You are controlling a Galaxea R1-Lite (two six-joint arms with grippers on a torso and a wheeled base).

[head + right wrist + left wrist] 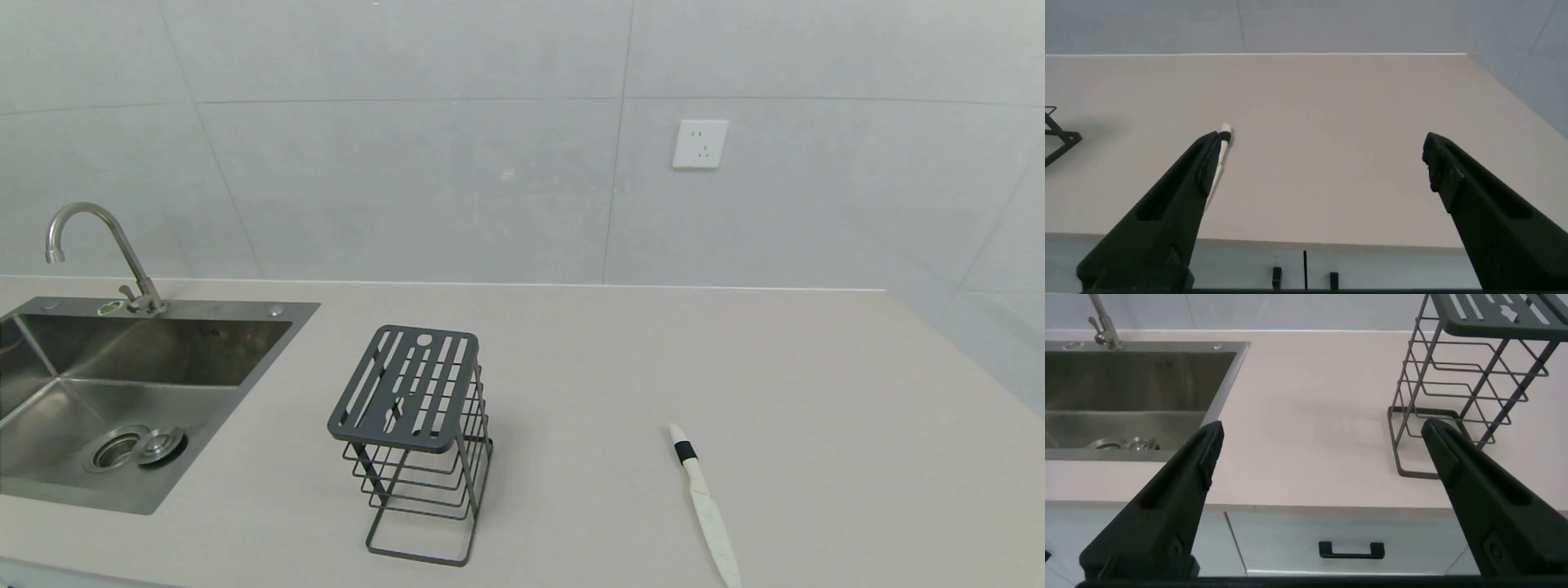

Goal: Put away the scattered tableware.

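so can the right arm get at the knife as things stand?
Probably yes. The knife lies flat on bare counter, with the rack standing apart on the robot's left and nothing over it. The right gripper is open, short of the counter's front edge, with the knife just ahead.

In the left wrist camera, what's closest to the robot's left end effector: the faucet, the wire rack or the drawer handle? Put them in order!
From the left end effector:
1. Drawer handle, just under the edge of the counter.
2. Wire rack, on the counter, right of the sink.
3. Faucet, at the sink's far side.
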